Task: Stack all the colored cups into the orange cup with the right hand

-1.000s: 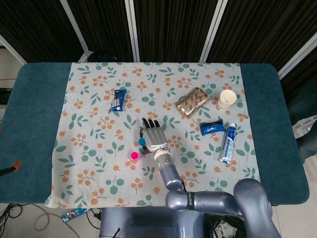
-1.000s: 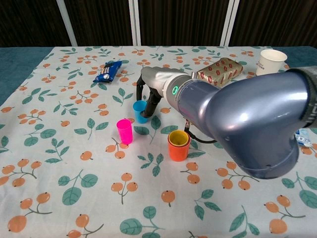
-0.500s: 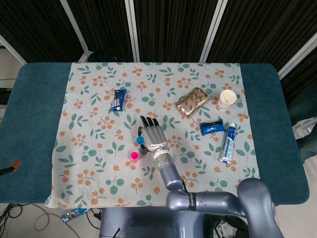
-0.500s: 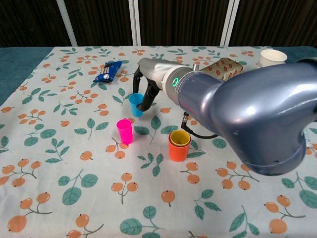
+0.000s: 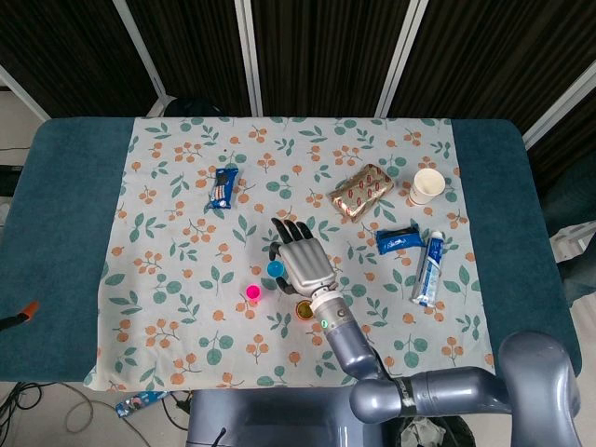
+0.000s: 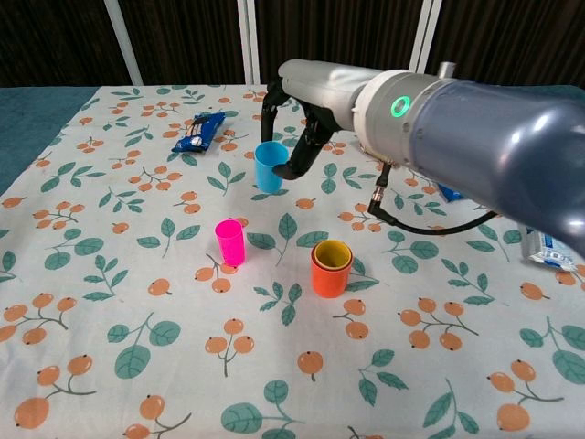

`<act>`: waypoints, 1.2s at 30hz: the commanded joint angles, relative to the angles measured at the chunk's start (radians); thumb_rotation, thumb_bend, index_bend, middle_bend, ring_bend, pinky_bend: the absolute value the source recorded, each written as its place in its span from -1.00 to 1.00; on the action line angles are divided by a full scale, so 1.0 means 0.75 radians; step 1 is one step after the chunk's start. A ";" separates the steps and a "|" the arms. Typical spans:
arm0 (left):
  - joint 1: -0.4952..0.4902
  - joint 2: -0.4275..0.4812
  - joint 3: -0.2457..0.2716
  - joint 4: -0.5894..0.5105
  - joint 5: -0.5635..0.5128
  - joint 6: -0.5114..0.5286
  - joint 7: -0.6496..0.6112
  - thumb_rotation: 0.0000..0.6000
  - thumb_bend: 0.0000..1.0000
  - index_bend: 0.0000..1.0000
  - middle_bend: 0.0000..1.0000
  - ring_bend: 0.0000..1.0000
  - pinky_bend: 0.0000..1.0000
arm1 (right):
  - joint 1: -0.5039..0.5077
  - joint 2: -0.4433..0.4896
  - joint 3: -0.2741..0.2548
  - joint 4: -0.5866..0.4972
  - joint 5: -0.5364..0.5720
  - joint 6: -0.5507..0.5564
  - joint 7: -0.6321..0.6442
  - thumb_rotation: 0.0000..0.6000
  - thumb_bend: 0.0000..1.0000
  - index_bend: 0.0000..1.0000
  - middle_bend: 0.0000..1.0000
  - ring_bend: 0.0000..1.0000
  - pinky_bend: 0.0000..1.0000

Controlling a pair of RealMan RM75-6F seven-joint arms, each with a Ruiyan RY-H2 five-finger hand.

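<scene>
Above the floral-clothed worktop [image 6: 110,366], the robot's right hand [image 6: 297,114] grips a blue cup [image 6: 269,166] between thumb and fingers, holding it upright and clear of the cloth, up and to the left of the orange cup [image 6: 329,272]. The orange cup stands on the cloth with a yellow cup [image 6: 331,254] already nested inside it; a pink cup [image 6: 229,242] waits alone just to its left. The left hand just shows at the left edge of the head view.

The risks from here appear to lie in the carry and the drop. The blue cup seems held by its side, so a slackened pinch could let it tip or fall short of the orange cup. Coming in off-centre or tilted, its base could catch the yellow cup's rim and knock the light stack over. A low sweep toward the orange cup might also clip the pink cup. From the head view, the orange cup is in plain sight beside the wrist, making alignment easier to judge.
</scene>
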State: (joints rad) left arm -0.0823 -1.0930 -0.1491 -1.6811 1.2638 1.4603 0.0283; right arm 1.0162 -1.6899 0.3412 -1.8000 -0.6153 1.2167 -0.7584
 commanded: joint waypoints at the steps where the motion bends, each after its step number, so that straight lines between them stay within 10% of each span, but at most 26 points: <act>1: 0.001 0.000 0.001 -0.002 0.002 0.002 0.001 1.00 -0.76 -0.91 -1.00 -1.00 -1.00 | -0.060 0.087 -0.060 -0.130 -0.072 0.051 -0.002 1.00 -0.19 -0.05 -1.00 -0.90 -0.79; 14: -0.001 -0.001 0.002 -0.003 0.001 -0.003 0.005 1.00 -0.76 -0.91 -1.00 -1.00 -1.00 | -0.158 0.154 -0.235 -0.252 -0.225 0.079 0.027 1.00 -0.19 -0.05 -1.00 -0.90 -0.78; 36: -0.002 -0.007 0.003 -0.003 0.000 0.000 0.023 1.00 -0.76 -0.91 -1.00 -1.00 -1.00 | -0.207 0.180 -0.288 -0.264 -0.261 0.058 0.043 1.00 -0.19 -0.03 -1.00 -0.90 -0.76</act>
State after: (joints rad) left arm -0.0839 -1.0980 -0.1466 -1.6837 1.2641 1.4604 0.0450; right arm 0.8613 -1.5550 0.1254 -1.9984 -0.8110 1.2601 -0.7260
